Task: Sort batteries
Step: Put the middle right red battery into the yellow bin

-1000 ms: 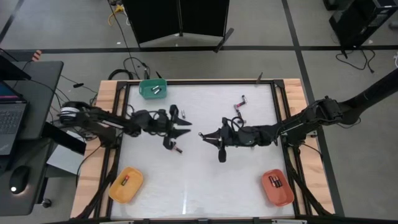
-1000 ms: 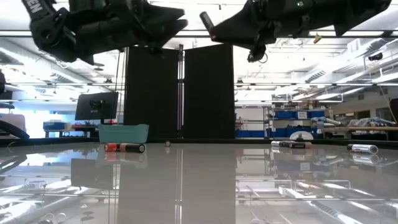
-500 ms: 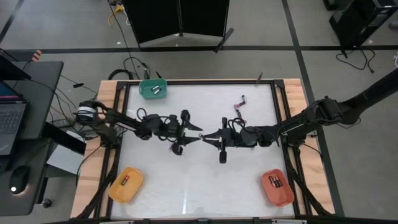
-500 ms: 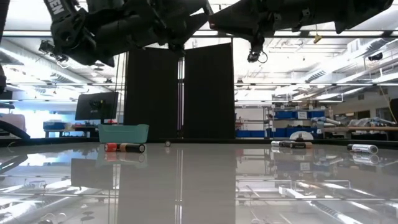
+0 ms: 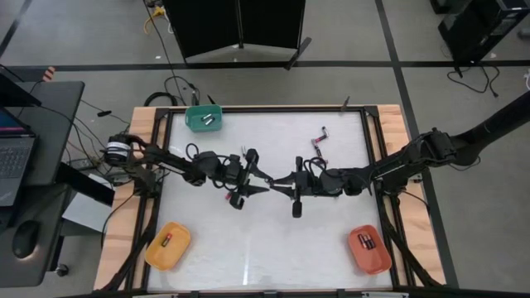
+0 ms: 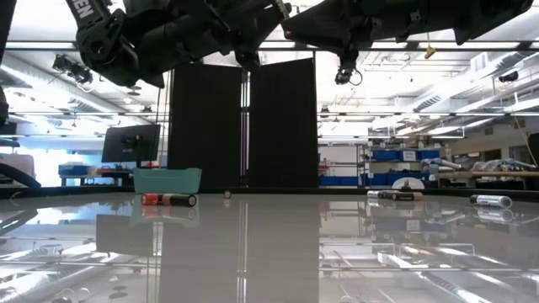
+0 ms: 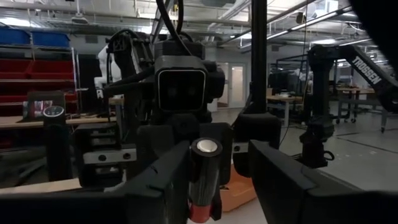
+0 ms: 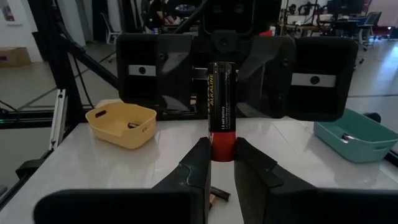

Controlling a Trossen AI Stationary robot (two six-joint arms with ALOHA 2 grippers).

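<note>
While my two hands met above the middle of the desk, my right hand pinched one battery upright by its red end — my left hand stood spread around its other end. More batteries lay near the desk's far edge.

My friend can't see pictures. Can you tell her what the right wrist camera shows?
A black and red battery stands upright, pinched in the right tool. The left tool faces it, open. A yellow tray and a green tray sit on the white table.
</note>
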